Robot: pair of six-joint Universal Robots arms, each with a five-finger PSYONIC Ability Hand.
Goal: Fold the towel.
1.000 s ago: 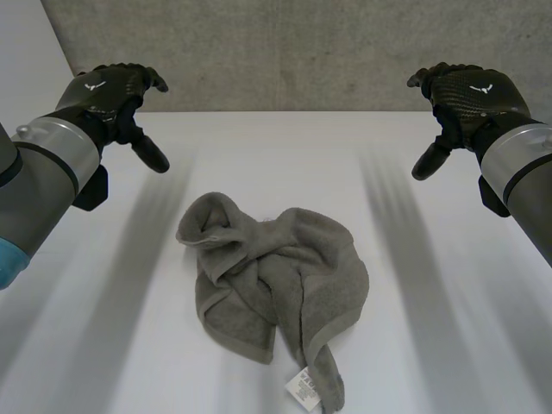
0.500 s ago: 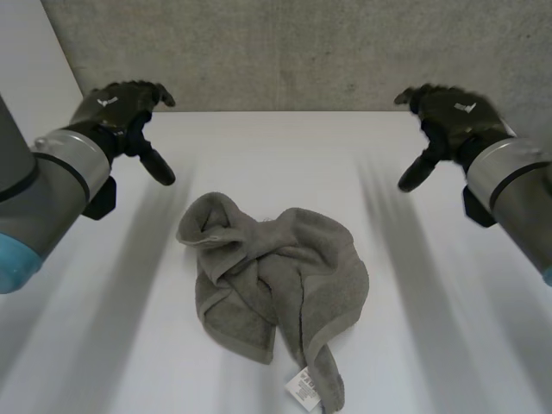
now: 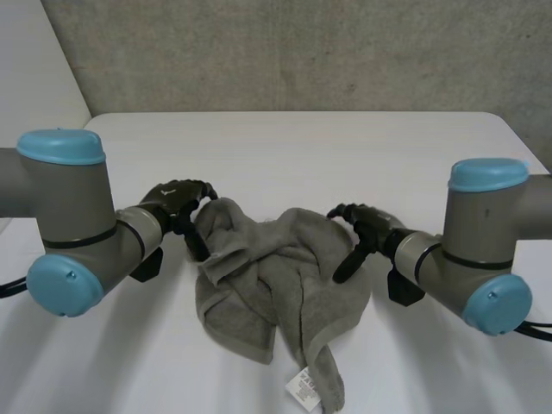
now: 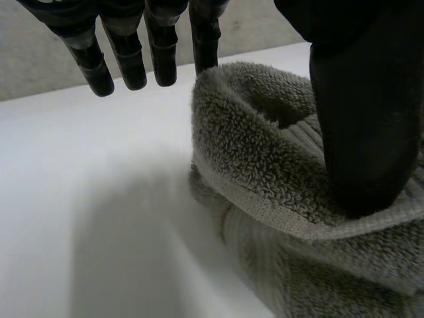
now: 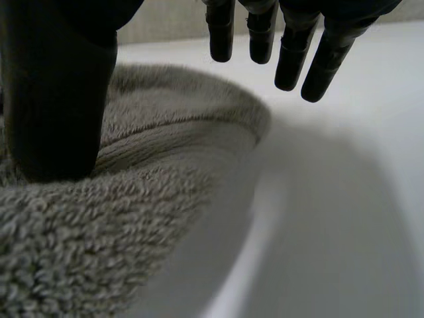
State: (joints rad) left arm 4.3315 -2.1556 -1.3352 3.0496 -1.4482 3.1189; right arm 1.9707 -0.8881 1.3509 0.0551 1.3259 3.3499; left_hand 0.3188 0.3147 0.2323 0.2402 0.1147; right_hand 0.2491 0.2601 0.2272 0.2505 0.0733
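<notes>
A grey towel [image 3: 276, 276] lies crumpled in the middle of the white table [image 3: 285, 147], a white label [image 3: 304, 386] showing at its near end. My left hand [image 3: 172, 207] is down at the towel's far left bump, fingers curved and open. In the left wrist view its thumb [image 4: 364, 119] rests on the towel [image 4: 265, 165] while the fingers [image 4: 129, 56] hover beyond the cloth. My right hand [image 3: 366, 226] sits at the towel's right edge, open. In the right wrist view its thumb [image 5: 56, 99] touches the towel [image 5: 99, 232] and the fingers [image 5: 291, 53] hang above bare table.
A grey wall [image 3: 293, 52] runs behind the table's far edge. Both forearms [image 3: 78, 224] lie low over the table on either side of the towel. Bare white tabletop stretches beyond and beside the cloth.
Both hands have dropped from high at the far corners down and inward to the towel's left and right sides. The towel has not shifted.
</notes>
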